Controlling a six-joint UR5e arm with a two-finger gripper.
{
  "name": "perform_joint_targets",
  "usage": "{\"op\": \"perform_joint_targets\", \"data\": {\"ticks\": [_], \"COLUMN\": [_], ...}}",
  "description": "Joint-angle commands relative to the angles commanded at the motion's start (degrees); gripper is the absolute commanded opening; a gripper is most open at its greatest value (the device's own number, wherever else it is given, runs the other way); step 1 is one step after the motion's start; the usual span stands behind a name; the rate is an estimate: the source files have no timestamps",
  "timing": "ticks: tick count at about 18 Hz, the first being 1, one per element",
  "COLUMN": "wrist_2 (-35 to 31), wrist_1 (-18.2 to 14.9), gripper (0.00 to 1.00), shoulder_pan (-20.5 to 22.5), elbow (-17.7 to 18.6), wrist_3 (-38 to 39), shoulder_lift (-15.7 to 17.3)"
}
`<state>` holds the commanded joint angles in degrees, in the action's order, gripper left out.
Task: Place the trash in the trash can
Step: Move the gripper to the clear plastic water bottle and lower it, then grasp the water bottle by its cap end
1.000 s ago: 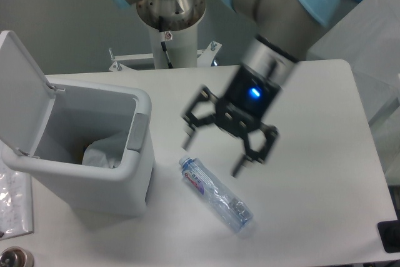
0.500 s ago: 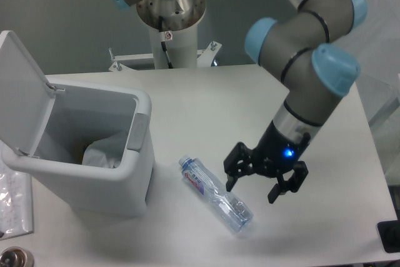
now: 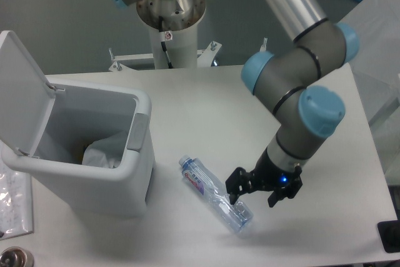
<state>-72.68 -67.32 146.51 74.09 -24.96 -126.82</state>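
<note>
We log end effector (image 3: 255,192) spread wide, empty, beside one bottle (image 3: 215,194); one wad (image 3: 102,152) in one bin (image 3: 139,173).

Arm (image 3: 294,85): grey tubular links, light-blue joint caps, one polished silver segment. Black two-finger gripper (image 3: 254,194), small blue light glowing on wrist. Silver-white base column (image 3: 170,10) bearing a small red-and-white sticker, black cable hanging.

No legible text anywhere: the bottle (image 3: 215,194), lower centre of the frame, carries a label with red and blue print too small to read, and the robot base column (image 3: 170,29), top centre, bears a small red-and-white sticker whose marks cannot be made out.
</note>
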Motion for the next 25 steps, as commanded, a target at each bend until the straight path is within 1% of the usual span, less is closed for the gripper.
{"op": "perform_joint_targets", "data": {"ticks": [3,6,9,15,18,21,23,25], "wrist_2": [-0.2,-3.1,-3.7,-4.6,-7.6,-7.7,-8.0,-8.6], "wrist_1": [0.1,0.1,0.1,0.1,0.2,0.3,0.4,0.5], "gripper": [1.00,1.00,1.00,1.00,1.00,1.00,1.00,1.00], "shoulder_pan": [-0.3,-1.6,-2.2,-2.7,-3.9,-4.0,-4.3,-4.4], "elbow": [-0.1,-0.5,-1.4,-1.3,-1.5,-1.6,-1.7,-1.7], "wrist_3": [1.1,2.4,4.0,5.0,5.2,5.3,5.3,6.5], "shoulder_lift": [-1.0,-2.8,-4.3,-5.5,-6.5,-6.9,-7.6,-8.0]}}
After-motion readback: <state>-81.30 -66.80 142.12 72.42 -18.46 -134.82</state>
